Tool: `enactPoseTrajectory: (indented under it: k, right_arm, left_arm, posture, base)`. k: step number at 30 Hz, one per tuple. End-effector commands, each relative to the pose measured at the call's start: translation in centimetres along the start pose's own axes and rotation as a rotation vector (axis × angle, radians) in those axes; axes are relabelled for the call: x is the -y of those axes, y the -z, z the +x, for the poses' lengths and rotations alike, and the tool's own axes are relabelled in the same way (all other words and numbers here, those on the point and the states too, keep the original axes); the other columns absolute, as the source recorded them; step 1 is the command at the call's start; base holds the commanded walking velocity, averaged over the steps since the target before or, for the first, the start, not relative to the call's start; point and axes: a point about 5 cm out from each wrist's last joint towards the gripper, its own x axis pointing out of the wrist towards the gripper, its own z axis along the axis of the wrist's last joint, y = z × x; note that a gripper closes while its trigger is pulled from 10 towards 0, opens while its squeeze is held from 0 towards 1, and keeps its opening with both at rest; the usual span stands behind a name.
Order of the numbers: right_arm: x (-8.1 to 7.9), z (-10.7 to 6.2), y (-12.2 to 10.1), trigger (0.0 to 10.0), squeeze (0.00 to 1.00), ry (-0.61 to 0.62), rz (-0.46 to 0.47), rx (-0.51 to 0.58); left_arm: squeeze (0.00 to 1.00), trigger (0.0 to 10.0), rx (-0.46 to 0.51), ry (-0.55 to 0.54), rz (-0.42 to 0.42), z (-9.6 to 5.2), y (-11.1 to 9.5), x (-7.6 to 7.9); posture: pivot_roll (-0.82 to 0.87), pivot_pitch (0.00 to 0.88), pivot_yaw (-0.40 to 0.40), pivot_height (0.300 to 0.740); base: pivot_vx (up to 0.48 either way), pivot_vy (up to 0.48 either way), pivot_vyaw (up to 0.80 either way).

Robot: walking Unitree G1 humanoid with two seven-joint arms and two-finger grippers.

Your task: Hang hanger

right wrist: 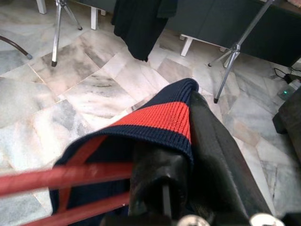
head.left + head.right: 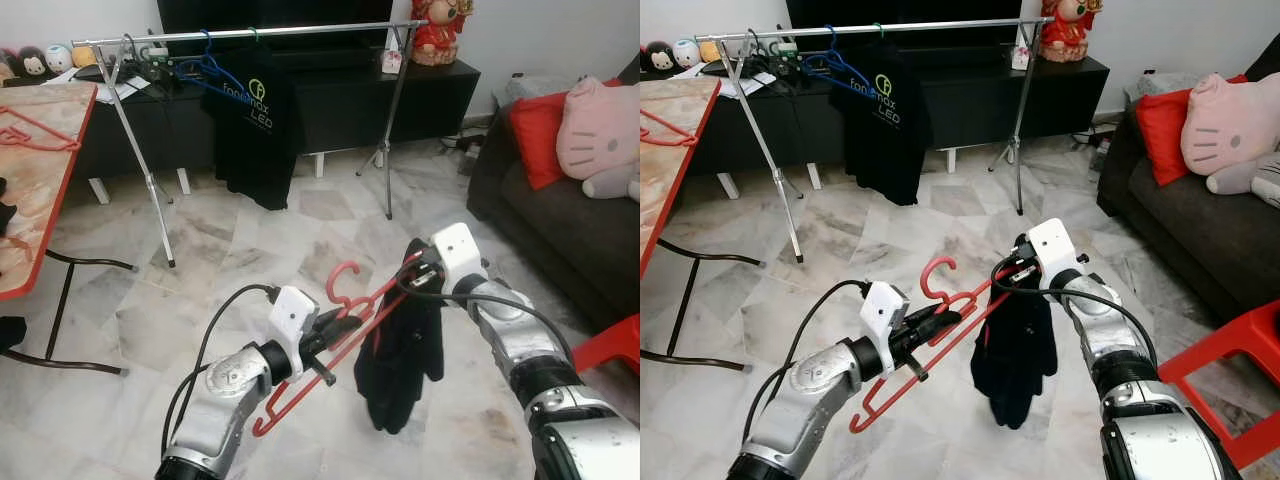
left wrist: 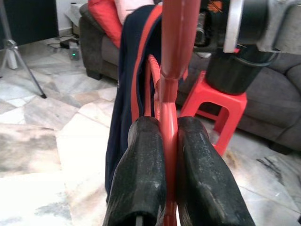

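Clamping the red hanger (image 2: 330,345), my left gripper (image 2: 335,335) holds it low over the marble floor (image 2: 220,260), well short of the rack (image 2: 250,33). My left wrist view shows both rubbery pads pressed flat on the smooth plastic bar. My right gripper (image 2: 418,272) pinches the dark garment (image 2: 400,365) against the hanger's far end; my right wrist view reveals a ribbed knit cuff, navy with one red band. One hanger in hand carries the garment. One tubular metal rack stands ahead, carrying one black shirt (image 2: 255,120) and one blue hanger (image 2: 212,65). Another red hanger (image 2: 35,135) lies on the table (image 2: 45,200).
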Motion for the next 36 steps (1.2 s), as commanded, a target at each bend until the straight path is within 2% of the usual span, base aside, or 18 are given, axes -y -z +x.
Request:
enactPoseTrajectory:
  k: [1, 7, 12, 36]
  right_arm:
    - [0.4, 0.4, -1.7, 10.0, 0.0, 0.007, -0.017, 0.063]
    - [-0.6, 0.8, -2.4, 10.0, 0.0, -0.036, -0.013, 0.107]
    - [-1.8, 1.0, -2.7, 10.0, 0.0, -0.093, -0.003, 0.145]
    - [-1.8, 1.0, -2.7, 10.0, 0.0, -0.093, -0.003, 0.145]
  left_arm:
    - [0.0, 10.0, -0.004, 0.063, -0.003, 0.3, -0.1, 0.8]
    - [0.0, 10.0, 0.005, 0.065, -0.008, 0.5, -0.3, 0.7]
    - [0.0, 10.0, 0.012, 0.106, -0.021, 1.0, -0.4, 1.5]
    - [0.0, 10.0, 0.012, 0.106, -0.021, 1.0, -0.4, 1.5]
  posture:
    - [-0.02, 0.0, -0.066, 0.74]
    - [-0.02, 0.0, -0.064, 0.74]
    - [-0.02, 0.0, -0.064, 0.74]
    - [-0.02, 0.0, -0.064, 0.74]
  base:
    - [0.0, 0.0, 0.0]
    - [0.0, 0.0, 0.0]
    - [0.0, 0.0, 0.0]
    - [0.0, 0.0, 0.0]
